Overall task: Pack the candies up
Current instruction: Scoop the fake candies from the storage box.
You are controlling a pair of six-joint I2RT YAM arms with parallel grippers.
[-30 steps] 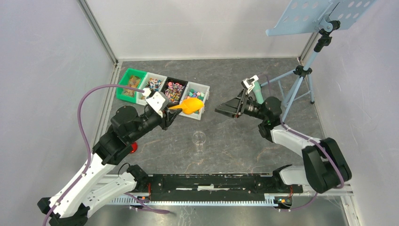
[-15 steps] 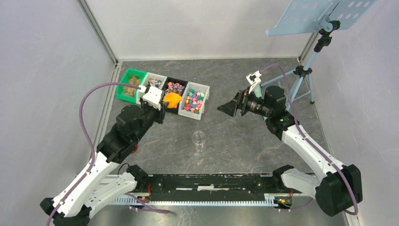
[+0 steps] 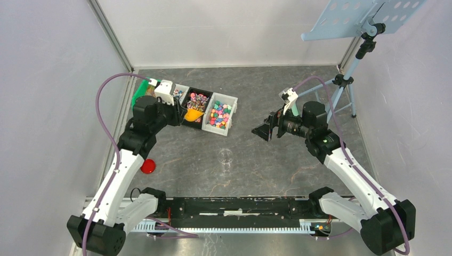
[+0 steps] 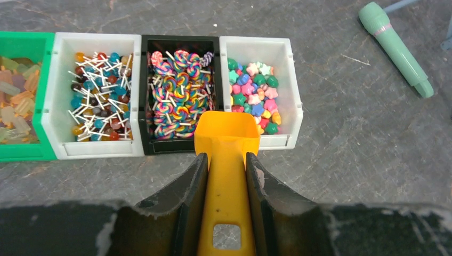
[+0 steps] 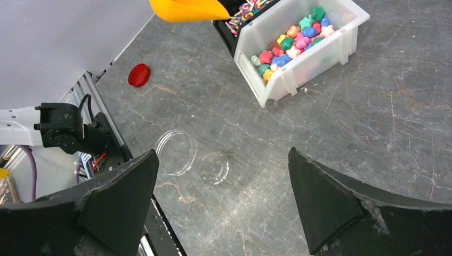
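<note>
The candies lie in a row of bins: star-shaped multicoloured ones [image 4: 255, 96] in the right white bin [image 3: 221, 113], swirl lollipops [image 4: 178, 90] in the black bin, ball lollipops [image 4: 98, 96] in the left white bin, and pale gummies [image 4: 18, 101] in the green bin. My left gripper [image 4: 226, 160] is shut on the handle of the orange scoop [image 4: 226, 136]. The scoop's mouth points at the front edges of the black and right white bins, and no candy shows in it. My right gripper [image 5: 222, 154] hangs open and empty behind and to the right of a clear jar [image 5: 205, 166], to the right of the bins.
The clear jar [image 3: 226, 156] stands mid-table. A red round lid [image 3: 148, 166] lies near the left arm. A teal marker-like stick [image 4: 394, 48] lies right of the bins. A music stand [image 3: 344, 80] occupies the back right corner. The arm rail [image 3: 234, 213] runs along the near edge.
My left arm swung left and back, carrying the scoop from over the right white bin to the front of the black bin. The red lid came into view. My right gripper dropped slightly.
</note>
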